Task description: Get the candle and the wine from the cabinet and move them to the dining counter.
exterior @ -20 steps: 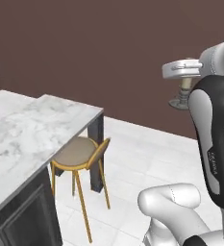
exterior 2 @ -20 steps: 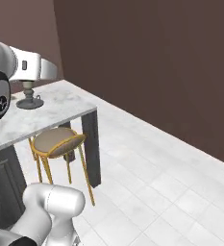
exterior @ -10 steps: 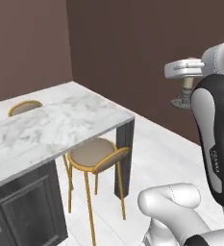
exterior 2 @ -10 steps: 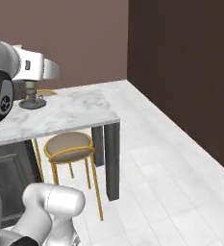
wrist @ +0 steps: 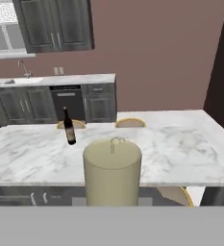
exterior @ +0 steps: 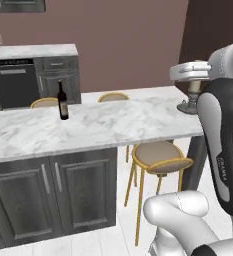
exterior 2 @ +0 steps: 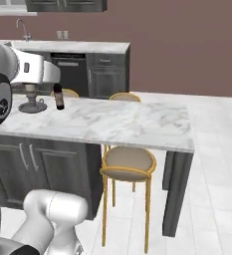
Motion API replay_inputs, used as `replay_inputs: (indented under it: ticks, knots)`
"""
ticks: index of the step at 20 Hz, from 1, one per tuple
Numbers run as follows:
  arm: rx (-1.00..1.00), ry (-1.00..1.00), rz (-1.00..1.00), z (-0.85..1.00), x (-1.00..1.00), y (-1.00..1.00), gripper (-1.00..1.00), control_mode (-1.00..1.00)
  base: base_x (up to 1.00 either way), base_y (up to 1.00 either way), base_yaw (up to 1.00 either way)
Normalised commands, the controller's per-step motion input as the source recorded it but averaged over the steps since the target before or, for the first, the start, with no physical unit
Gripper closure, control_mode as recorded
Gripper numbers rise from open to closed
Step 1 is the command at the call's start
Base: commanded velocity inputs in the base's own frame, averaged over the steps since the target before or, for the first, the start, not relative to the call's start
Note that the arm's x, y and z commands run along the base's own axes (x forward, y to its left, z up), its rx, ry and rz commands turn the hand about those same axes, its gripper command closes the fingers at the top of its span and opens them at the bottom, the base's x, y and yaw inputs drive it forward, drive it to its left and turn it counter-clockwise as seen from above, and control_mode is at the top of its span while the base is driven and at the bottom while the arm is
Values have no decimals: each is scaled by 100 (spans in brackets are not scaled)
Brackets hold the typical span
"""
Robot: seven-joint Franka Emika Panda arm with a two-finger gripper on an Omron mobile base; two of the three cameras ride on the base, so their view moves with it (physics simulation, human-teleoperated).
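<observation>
My gripper (exterior: pixel 194 86) is shut on the candle (exterior: pixel 190 106), a cream taper in a grey holder with a round base. It hangs under the hand at the right end of the dining counter (exterior: pixel 113 122). In the right base view the gripper (exterior 2: pixel 32 88) carries the candle (exterior 2: pixel 32 105) at the left, beside the wine (exterior 2: pixel 58 97). The wine (exterior: pixel 62 101), a dark bottle, stands upright on the white marble slab. In the hand view the candle (wrist: pixel 112 170) looms close and the wine (wrist: pixel 69 127) stands beyond it. The cabinet is in view.
A round stool (exterior: pixel 160 157) is tucked under the counter's near side, and two stools (exterior: pixel 113 97) show at its far side. Behind stand dark grey kitchen units with a dishwasher (exterior: pixel 15 82) and a sink faucet (wrist: pixel 22 67). White tiled floor (exterior 2: pixel 212 164) lies to the right.
The whole picture has swung: the base has moved and the dining counter now lies straight across in front, with the wine in sight. The candle stays in my gripper.
</observation>
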Motion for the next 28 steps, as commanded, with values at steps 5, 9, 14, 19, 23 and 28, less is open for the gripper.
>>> replay_inputs:
  ticks: [5, 9, 14, 19, 23, 28]
  knots:
    - [0, 0, 0, 0, 0, 0, 100, 100, 31, -43, 46]
    - [0, 0, 0, 0, 0, 0, 100, 100, 45, -27, 13]
    - [0, 0, 0, 0, 0, 0, 100, 100, 55, -45, 1]
    - [0, 0, 0, 0, 0, 0, 100, 100, 57, -41, -1]
    - [0, 0, 0, 0, 0, 0, 100, 100, 25, -57, -9]
    - [0, 0, 0, 0, 0, 0, 100, 100, 24, -53, -10]
